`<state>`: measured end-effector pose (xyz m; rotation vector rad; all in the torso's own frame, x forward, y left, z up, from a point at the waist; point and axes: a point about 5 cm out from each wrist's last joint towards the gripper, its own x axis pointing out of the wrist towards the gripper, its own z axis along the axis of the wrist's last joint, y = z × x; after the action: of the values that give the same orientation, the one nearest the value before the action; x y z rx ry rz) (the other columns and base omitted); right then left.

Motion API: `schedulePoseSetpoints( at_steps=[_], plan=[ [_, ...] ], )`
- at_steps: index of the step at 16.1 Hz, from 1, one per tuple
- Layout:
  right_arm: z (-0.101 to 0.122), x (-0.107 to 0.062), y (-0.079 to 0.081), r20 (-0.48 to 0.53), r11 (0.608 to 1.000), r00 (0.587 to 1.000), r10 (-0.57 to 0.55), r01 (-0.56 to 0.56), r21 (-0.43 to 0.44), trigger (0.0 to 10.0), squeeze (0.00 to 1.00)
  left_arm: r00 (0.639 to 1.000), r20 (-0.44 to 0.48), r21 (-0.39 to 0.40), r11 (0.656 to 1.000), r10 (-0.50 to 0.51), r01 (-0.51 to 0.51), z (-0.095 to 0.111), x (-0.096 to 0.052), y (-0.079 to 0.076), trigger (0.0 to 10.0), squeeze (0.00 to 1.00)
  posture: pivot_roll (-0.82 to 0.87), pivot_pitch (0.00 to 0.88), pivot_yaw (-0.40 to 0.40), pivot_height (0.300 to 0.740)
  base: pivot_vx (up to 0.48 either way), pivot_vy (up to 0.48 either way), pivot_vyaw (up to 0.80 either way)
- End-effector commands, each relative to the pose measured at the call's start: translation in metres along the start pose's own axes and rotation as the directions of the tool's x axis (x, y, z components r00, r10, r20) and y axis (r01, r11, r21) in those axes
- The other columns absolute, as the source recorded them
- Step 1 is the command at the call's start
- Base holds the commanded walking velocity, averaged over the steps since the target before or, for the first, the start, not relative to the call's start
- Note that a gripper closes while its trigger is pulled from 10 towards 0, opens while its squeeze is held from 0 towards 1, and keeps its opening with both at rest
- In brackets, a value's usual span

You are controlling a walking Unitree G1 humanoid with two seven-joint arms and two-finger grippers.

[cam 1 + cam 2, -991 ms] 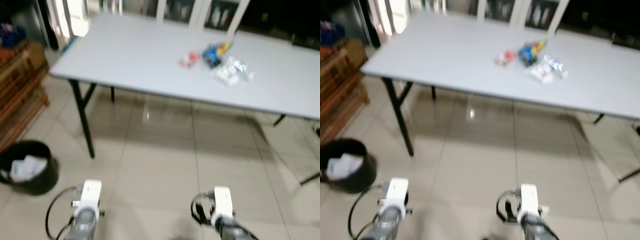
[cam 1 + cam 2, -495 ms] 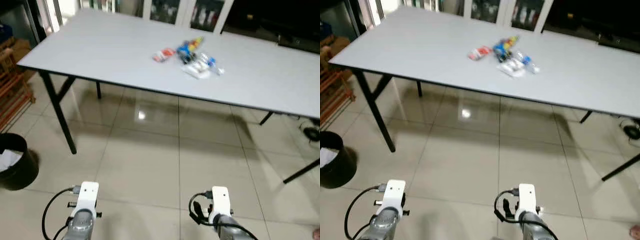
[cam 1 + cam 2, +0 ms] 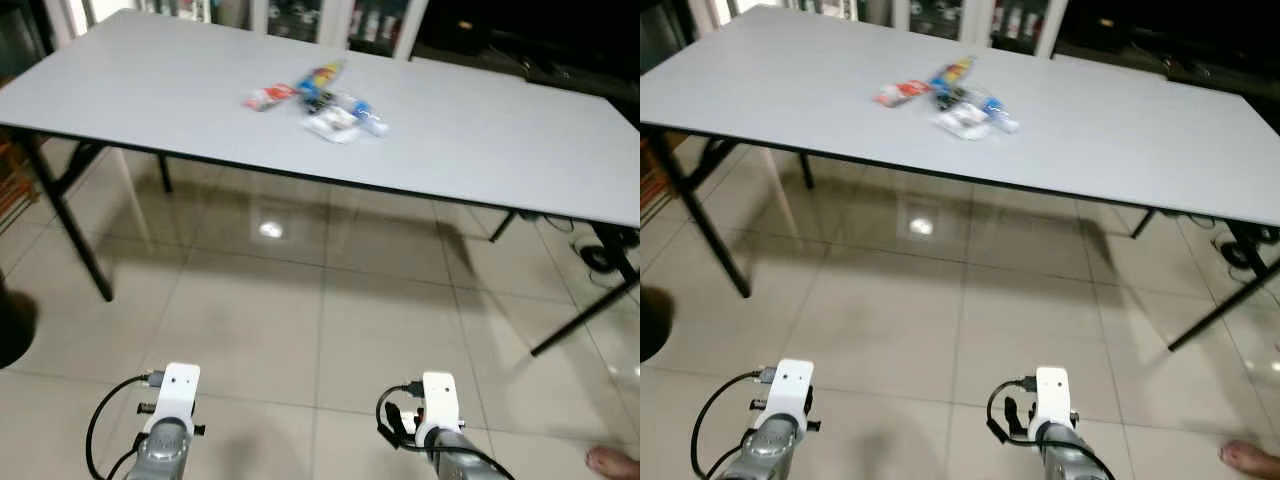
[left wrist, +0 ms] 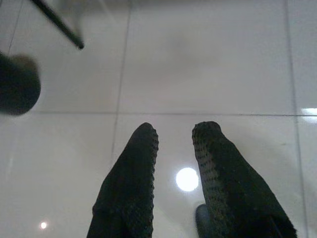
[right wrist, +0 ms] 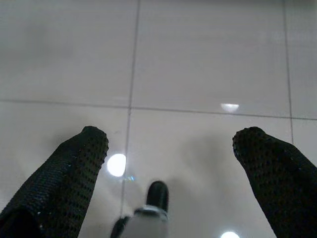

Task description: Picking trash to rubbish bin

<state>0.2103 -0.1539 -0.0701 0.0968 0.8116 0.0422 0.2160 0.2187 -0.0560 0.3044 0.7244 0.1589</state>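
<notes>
Trash (image 3: 318,97) mid-table (image 3: 480,140), back from near edge, tiled floor (image 3: 300,330)

One worktop (image 3: 480,130) is standing on the floor (image 3: 300,330). About four bits of trash (image 3: 318,95) are lying on it in one small bunch; they are too small to count for sure. Two arms are showing, each with one gripper: left (image 4: 173,135), right (image 5: 171,139).

The floor tiles (image 3: 270,330) look glossy and smooth. The table (image 3: 480,130) top is matt grey, and the fingers (image 5: 74,173) have rough, dotted black surface.
</notes>
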Motion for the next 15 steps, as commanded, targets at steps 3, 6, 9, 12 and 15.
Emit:
schedulePoseSetpoints(
  at_steps=[3, 6, 9, 12, 15],
  plan=[
    [0.031, 0.003, -0.008, 0.134, 1.0, 0.991, -0.008, 0.01, -0.02, 10.0, 0.0, 0.988, 0.151, -0.015, 0.999, -0.029, 0.031, 0.039, 0.006, -0.011, 10.0, 0.0, -0.06, 0.026, -0.102, 0.74, 0.0, 0.0, 0.0],
    [0.083, 0.005, -0.005, 0.331, 1.0, 0.944, 0.003, 0.002, -0.013, 10.0, 0.0, 0.93, 0.368, 0.005, 1.0, -0.006, 0.005, 0.096, 0.009, -0.007, 10.0, 0.0, -0.06, 0.007, -0.098, 0.74, 0.0, 0.0, 0.0],
    [0.131, 0.0, 0.005, 0.507, 1.0, 0.861, 0.03, -0.025, -0.017, 10.0, 0.0, 0.853, 0.521, -0.019, 0.999, 0.041, -0.036, 0.142, 0.005, 0.002, 10.0, 0.0, -0.06, 0.0, -0.094, 0.74, 0.0, 0.0, 0.0],
    [0.196, -0.022, 0.014, 0.723, 0.998, 0.69, 0.038, -0.059, 0.004, 10.0, 0.0, 0.723, 0.689, -0.04, 0.998, 0.057, -0.04, 0.19, -0.011, 0.01, 10.0, 0.0, -0.06, 0.0, -0.088, 0.74, 0.0, 0.0, 0.0],
    [0.235, -0.043, 0.02, 0.819, 0.998, 0.572, 0.04, -0.066, -0.002, 10.0, 0.0, 0.637, 0.767, -0.061, 0.997, 0.077, -0.047, 0.225, -0.024, 0.013, 10.0, 0.0, -0.07, 0.008, -0.089, 0.74, 0.0, 0.0, 0.0]
  ],
)
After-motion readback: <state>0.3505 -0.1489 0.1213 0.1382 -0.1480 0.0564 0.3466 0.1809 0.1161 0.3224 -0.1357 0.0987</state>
